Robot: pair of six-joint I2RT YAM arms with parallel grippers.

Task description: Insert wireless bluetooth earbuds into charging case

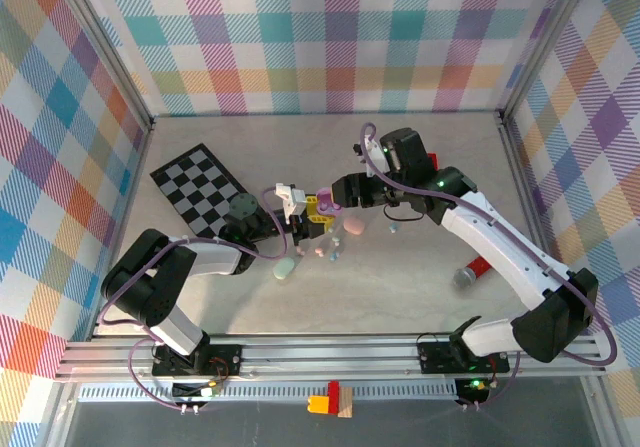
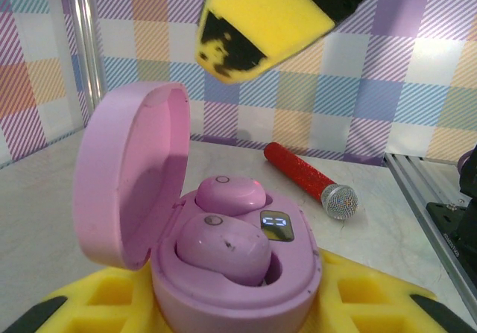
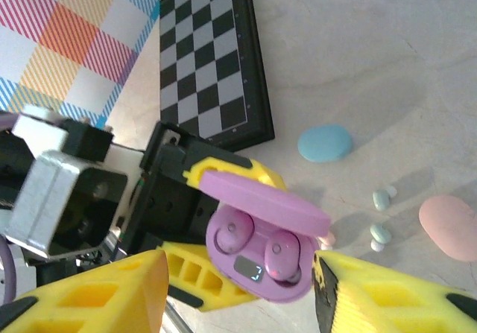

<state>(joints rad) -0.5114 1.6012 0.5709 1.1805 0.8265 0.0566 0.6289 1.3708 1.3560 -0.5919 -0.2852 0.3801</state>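
Presently held: lilac charging case (image 3: 257,262), upright, lid (image 2: 130,176) swung open to one side.
Left gripper (image 1: 306,221): pressed together on the case base; its yellow pads (image 2: 358,292) sit against the lower shell.
Earbuds in case: two lilac earbuds (image 2: 223,247), both seated in their wells, one behind the other in the left wrist view; a small lit display shows beside them.
Right gripper (image 3: 240,262): spread, one yellow finger (image 3: 97,296) on each side of the case, with a gap visible only on the left side; nothing pinched.
Position: case is above the table (image 1: 430,267) near its middle, between the two wrists.
Loose items: two mint earbuds (image 3: 381,215) lie on the table, between a light blue case (image 3: 325,142) and a pink case (image 3: 451,227), both closed.
Uncertain: a pale pink bit just behind the held case's lid, possibly another earbud; too hidden to say.
Other: checkerboard (image 3: 209,57) lies flat to the left; red microphone (image 2: 309,180) on the table to the right.
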